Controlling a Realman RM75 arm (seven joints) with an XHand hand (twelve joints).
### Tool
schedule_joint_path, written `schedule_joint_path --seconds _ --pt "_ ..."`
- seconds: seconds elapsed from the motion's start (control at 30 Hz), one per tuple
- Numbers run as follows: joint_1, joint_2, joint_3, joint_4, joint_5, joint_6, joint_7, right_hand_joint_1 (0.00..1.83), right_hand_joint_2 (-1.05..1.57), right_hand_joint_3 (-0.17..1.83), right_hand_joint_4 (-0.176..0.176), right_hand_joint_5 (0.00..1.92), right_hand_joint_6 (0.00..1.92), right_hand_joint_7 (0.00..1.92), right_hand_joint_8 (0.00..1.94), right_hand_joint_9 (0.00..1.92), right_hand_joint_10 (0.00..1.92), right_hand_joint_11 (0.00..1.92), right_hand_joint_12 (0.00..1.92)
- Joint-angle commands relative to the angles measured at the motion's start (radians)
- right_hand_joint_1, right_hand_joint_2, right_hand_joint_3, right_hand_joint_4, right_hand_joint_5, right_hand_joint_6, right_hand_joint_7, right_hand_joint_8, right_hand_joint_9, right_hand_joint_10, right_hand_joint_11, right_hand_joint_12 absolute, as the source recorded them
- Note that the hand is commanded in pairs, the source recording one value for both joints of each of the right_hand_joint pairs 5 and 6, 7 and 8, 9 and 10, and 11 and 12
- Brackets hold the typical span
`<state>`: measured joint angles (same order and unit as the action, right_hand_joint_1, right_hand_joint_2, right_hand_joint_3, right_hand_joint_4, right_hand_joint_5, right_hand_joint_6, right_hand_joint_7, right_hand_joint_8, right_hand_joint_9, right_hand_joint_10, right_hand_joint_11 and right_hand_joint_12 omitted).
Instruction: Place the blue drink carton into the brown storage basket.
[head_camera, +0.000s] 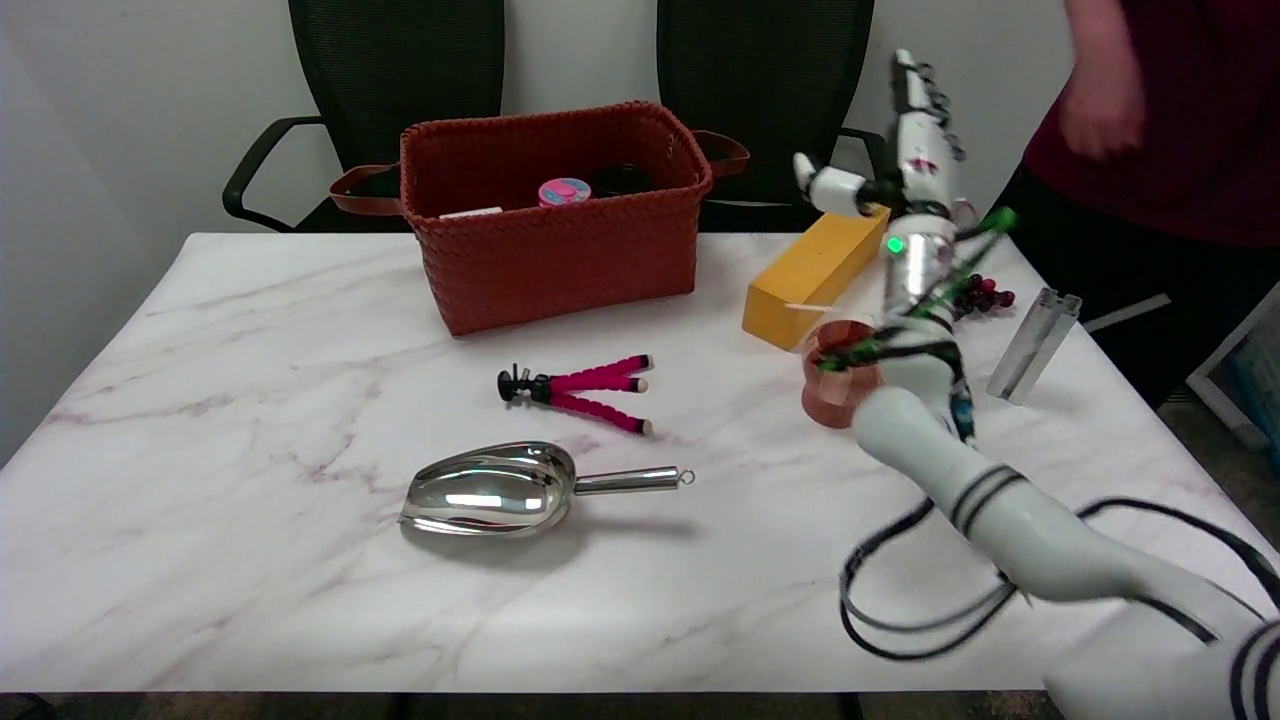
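Above the yellow block (815, 272) and copper cup (838, 374), the right hand (905, 170) hangs spread, empty.

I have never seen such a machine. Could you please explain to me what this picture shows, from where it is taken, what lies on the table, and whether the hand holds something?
One camera above the table's near edge looks down and across it. The white arm coming in from the lower right belongs to a robot; it ends in a black-and-white hand, raised at the far right with fingers spread, holding nothing. On the marble table lie a metal scoop, a small pink-legged tripod, a yellow block, a reddish cup, a metal bar and dark berries. The brown basket at the back holds a few items. I see no blue carton. A person stands at the right.
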<state>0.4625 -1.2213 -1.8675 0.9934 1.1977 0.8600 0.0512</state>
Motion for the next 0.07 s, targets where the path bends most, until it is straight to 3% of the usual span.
schedule_joint_path --seconds 0.03,0.07 --pt "-0.558 0.106 0.213 0.401 0.069 0.382 -0.051 1.15 0.55 0.7 0.0 0.08 0.08 0.2 0.2 0.12 0.12 0.21 0.21" --pt "-0.565 0.106 0.212 0.406 0.067 0.389 -0.051 1.15 0.55 0.71 0.0 0.07 0.07 0.2 0.2 0.12 0.12 0.21 0.21"
